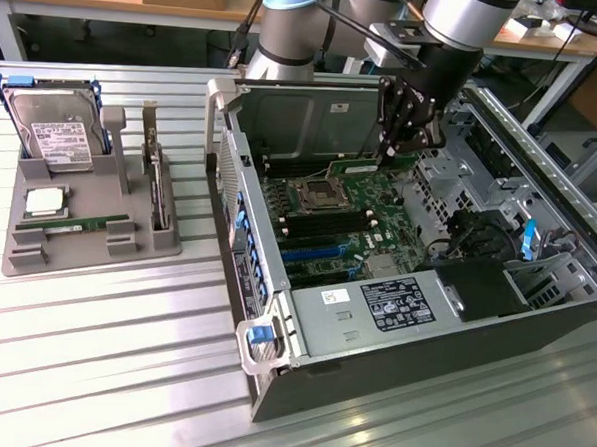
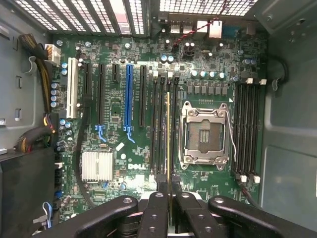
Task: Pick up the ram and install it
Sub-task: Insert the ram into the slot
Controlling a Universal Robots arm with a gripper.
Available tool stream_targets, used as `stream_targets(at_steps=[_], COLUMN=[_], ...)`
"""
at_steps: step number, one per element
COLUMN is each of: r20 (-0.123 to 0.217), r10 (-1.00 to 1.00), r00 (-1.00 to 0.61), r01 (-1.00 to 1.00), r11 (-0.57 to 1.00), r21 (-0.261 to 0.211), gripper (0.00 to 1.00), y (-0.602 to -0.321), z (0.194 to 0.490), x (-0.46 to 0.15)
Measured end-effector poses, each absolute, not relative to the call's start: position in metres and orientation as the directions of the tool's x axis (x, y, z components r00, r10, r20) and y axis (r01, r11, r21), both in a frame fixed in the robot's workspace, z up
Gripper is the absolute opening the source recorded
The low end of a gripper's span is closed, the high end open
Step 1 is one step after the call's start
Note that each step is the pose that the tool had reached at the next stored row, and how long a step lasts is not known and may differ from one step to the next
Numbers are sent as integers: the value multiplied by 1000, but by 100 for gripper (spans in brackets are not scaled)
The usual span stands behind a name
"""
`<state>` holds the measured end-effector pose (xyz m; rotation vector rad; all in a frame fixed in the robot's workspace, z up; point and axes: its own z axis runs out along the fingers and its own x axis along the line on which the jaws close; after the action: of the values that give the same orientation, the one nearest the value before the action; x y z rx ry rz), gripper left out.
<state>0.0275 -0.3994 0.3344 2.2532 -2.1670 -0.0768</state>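
My gripper (image 1: pixel 393 151) hangs inside the open computer case, shut on the ram (image 1: pixel 353 167), a thin green strip held level just above the motherboard (image 1: pixel 338 226). In the wrist view the ram (image 2: pixel 168 144) shows edge-on as a narrow line between the black fingers (image 2: pixel 156 215). It runs along the black memory slots (image 2: pixel 159 129) beside the empty CPU socket (image 2: pixel 205 131). Whether it touches a slot I cannot tell. A second green ram stick (image 1: pixel 63 228) lies in the grey tray (image 1: pixel 26 259) at the exterior view's left.
The tray also holds a hard drive (image 1: pixel 53 131), a square silver CPU (image 1: pixel 43 202) and an upright card (image 1: pixel 155 186). The case walls (image 1: pixel 580 208), cables (image 1: pixel 463 232), a black power supply (image 1: pixel 475 288) and more memory slots (image 2: pixel 247 129) surround the board.
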Motion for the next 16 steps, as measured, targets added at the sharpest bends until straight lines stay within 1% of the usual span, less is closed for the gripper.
stream_targets(at_steps=[16], r20=[-25], r10=[-999], r00=[38], r01=[-998], r11=[-40], r21=[44], gripper=[12], y=[-399], z=[327], x=[27])
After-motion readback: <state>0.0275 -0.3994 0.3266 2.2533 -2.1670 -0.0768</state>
